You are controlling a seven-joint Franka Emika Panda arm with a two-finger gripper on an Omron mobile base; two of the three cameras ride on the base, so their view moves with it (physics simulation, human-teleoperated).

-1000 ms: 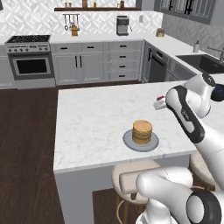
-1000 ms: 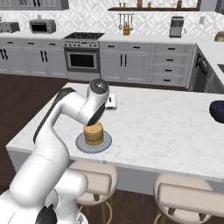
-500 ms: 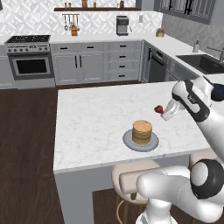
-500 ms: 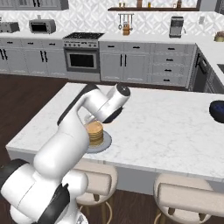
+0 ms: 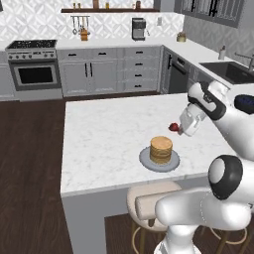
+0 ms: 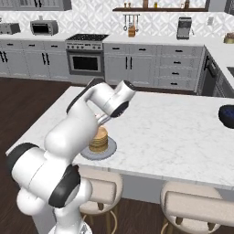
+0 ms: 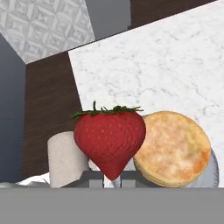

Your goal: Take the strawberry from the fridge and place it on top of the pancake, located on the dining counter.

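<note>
Clearly the strawberry (image 7: 110, 139) is pinched at its pointed tip between the gripper's (image 7: 109, 176) two dark fingertips, jaws closed on it. In the hand view its long axis runs straight away from the fingers, green leafy cap at the far end and narrow tip down in the grip. In the left base view the strawberry (image 5: 174, 127) shows as a small red spot at the end of the gripper (image 5: 179, 129), in the air above the dining counter (image 5: 106, 136), up and to the right of the pancake (image 5: 161, 149) and not touching it. The pancake stack sits on a round grey plate (image 5: 145, 159) near the counter's front edge. The arm reaches over the marble top, its wrist bent so the hand angles down toward the stack (image 6: 98, 139).
</note>
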